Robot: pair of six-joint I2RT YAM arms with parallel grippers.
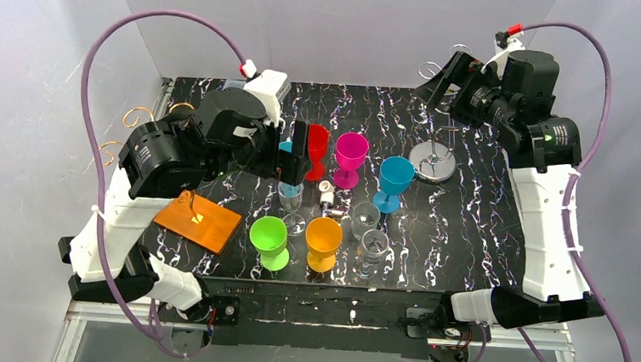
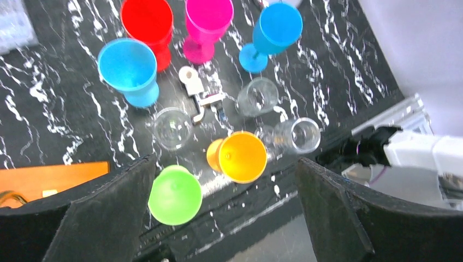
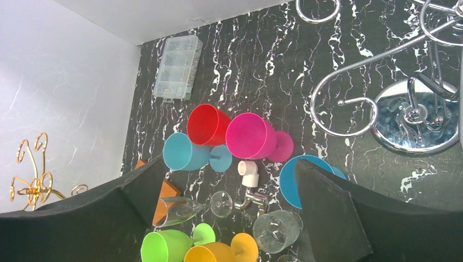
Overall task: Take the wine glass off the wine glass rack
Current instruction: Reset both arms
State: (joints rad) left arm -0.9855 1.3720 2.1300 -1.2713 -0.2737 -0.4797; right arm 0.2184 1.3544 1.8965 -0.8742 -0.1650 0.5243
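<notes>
The silver wine glass rack [image 1: 433, 162] stands at the back right; its curled hooks [image 3: 349, 103] and mirrored base [image 3: 417, 117] carry no glass that I can see. A clear wine glass [image 1: 290, 198] stands upright on the table among coloured glasses; it also shows in the left wrist view [image 2: 172, 127] and the right wrist view [image 3: 177, 210]. My left gripper [image 1: 296, 164] hovers above that cluster, open and empty [image 2: 224, 213]. My right gripper [image 1: 443, 79] is high beside the silver rack's top, open and empty [image 3: 229, 213].
Red [image 1: 317, 142], magenta [image 1: 351, 153], blue [image 1: 395, 178], green [image 1: 269, 237] and orange [image 1: 323, 237] glasses and two clear tumblers [image 1: 365, 218] crowd the table's middle. A white pipe fitting [image 1: 326, 190] lies among them. A gold rack on an orange base [image 1: 198, 219] stands left.
</notes>
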